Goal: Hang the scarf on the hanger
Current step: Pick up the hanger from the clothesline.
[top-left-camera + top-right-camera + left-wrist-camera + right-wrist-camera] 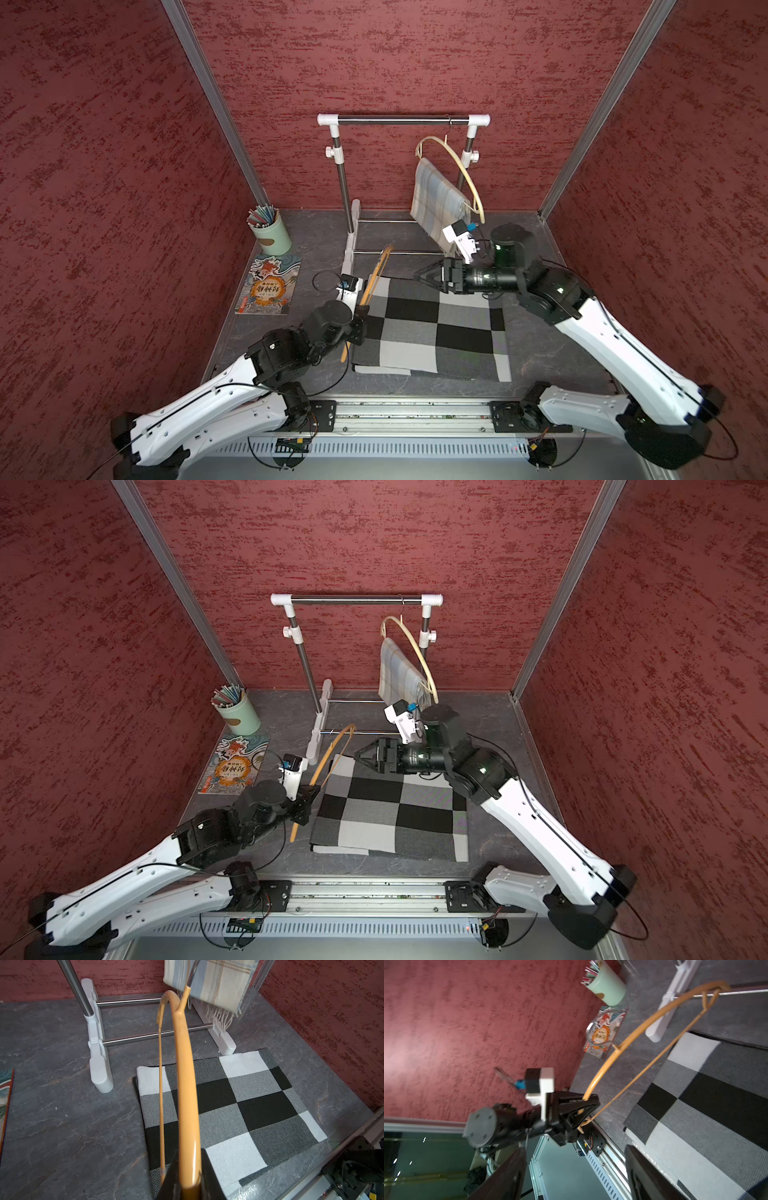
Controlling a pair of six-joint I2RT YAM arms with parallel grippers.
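The black, white and grey checked scarf (pixel 432 328) lies folded flat in the middle of the dark grey marbled worktop (pixel 536 365), and we see its near edge close to the front edge. Bare worktop runs from its right side to the right edge, and that is the open room.

On the left side, the left gripper (pixel 588 1109) pinches the amber-coloured curved hanger (pixel 185 1084) near one end of its arc. The hanger tilts up over the scarf's left edge, its tip pointing to the far edge. The right gripper (pixel 422 276) hovers over the scarf's far edge, its fingers (pixel 645 1176) spread wide with nothing between them.

It is tight back there. The white and steel clothes rail (pixel 403 120) stands at the far edge, its feet just beyond the scarf. From it hangs a pale hanger (pixel 465 174) carrying a blue and cream plaid scarf (pixel 436 195), near the right wrist.

By the far left corner we have a green cup of pencils (pixel 272 235). Along the left edge lies an illustrated booklet (pixel 269 286), apart from the scarf.
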